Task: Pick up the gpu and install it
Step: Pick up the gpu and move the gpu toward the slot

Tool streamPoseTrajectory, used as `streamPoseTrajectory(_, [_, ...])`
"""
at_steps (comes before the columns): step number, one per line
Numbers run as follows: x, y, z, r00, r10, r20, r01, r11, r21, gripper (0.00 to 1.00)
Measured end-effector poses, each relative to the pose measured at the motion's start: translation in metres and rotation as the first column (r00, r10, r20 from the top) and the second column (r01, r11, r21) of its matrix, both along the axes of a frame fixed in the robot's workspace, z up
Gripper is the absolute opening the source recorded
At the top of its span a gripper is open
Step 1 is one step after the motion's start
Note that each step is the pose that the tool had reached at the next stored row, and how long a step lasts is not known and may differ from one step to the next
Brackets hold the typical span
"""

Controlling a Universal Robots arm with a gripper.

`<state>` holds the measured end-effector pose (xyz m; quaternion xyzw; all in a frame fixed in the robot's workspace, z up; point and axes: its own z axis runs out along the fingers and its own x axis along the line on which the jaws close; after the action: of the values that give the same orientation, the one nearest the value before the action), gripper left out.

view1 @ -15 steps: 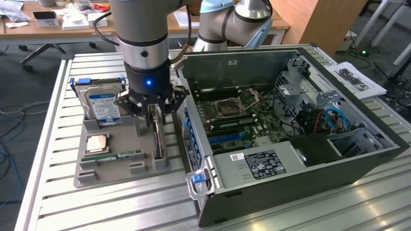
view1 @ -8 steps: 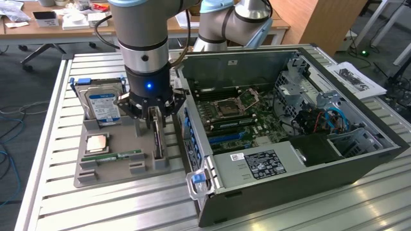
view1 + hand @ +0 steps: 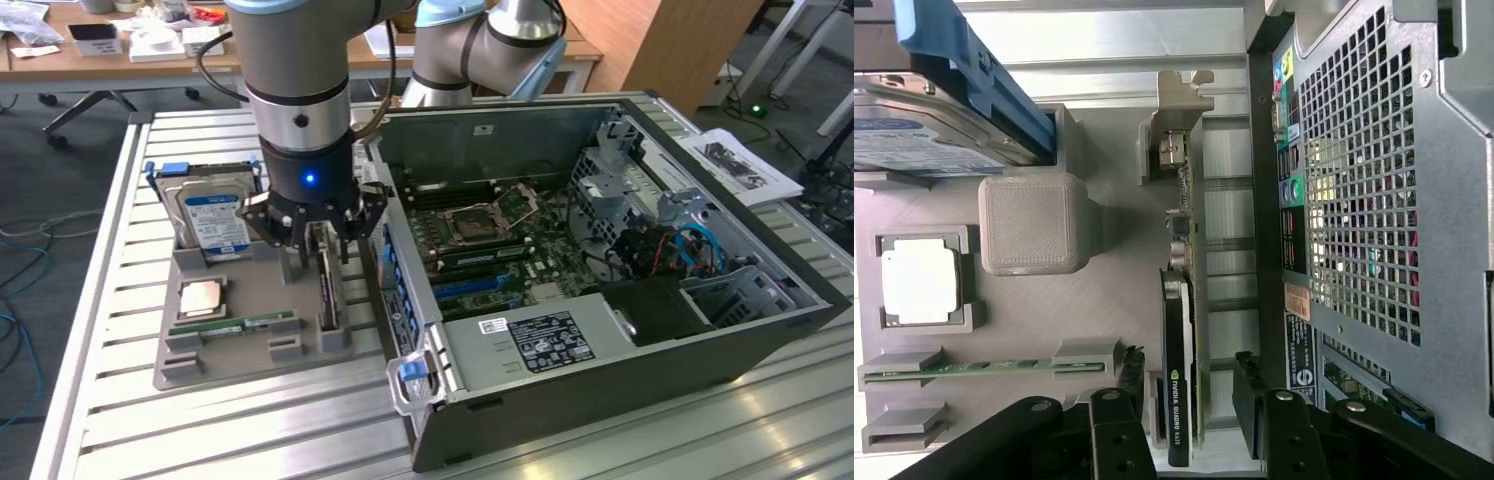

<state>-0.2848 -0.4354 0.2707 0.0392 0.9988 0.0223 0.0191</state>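
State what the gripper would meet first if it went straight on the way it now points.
Most likely the gpu, standing edge-on in the grey holder, between the gripper's open fingers. The holder's base lies below; depth is unclear.

We see a robotics lab: a robot arm beside the open computer case, office desks behind it.

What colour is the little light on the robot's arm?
Blue; the light shows best in the exterior view.
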Motion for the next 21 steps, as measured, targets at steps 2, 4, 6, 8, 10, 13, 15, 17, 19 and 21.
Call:
streamPoseTrajectory(2, [0.000, 0.0001, -0.0030, 1.0000, 0.000, 0.0002, 0.000, 1.0000, 0.0003, 0.49])
streamPoseTrajectory(4, [0.000, 0.0002, -0.0065, 1.0000, 0.000, 0.0001, 0.000, 1.0000, 0.0004, 0.49])
streamPoseTrajectory(6, [0.000, 0.0004, -0.0101, 1.0000, 0.000, 0.0000, 0.000, 1.0000, 0.0004, 0.49])
streamPoseTrajectory(8, [0.000, 0.0007, -0.0137, 1.0000, 0.000, 0.0000, 0.000, 1.0000, 0.0004, 0.49])
streamPoseTrajectory(10, [0.000, 0.0010, -0.0173, 1.0000, 0.000, 0.0000, 0.000, 1.0000, 0.0004, 0.49])
streamPoseTrajectory(13, [0.000, 0.0014, -0.0224, 1.0000, 0.000, 0.0001, 0.000, 1.0000, 0.0004, 0.49])
streamPoseTrajectory(15, [0.000, 0.0018, -0.0252, 1.0000, 0.000, 0.0001, 0.000, 1.0000, 0.0004, 0.49])
streamPoseTrajectory(17, [0.000, 0.0028, -0.0276, 1.0000, 0.000, -0.0001, 0.000, 1.0000, 0.0003, 0.49])
streamPoseTrajectory(19, [-0.001, 0.0046, -0.0290, 1.0000, 0.000, 0.0000, 0.000, 1.0000, 0.0003, 0.49])
streamPoseTrajectory(21, [-0.002, 0.0063, -0.0300, 1.0000, 0.000, 0.0001, 0.000, 1.0000, 0.0004, 0.49])
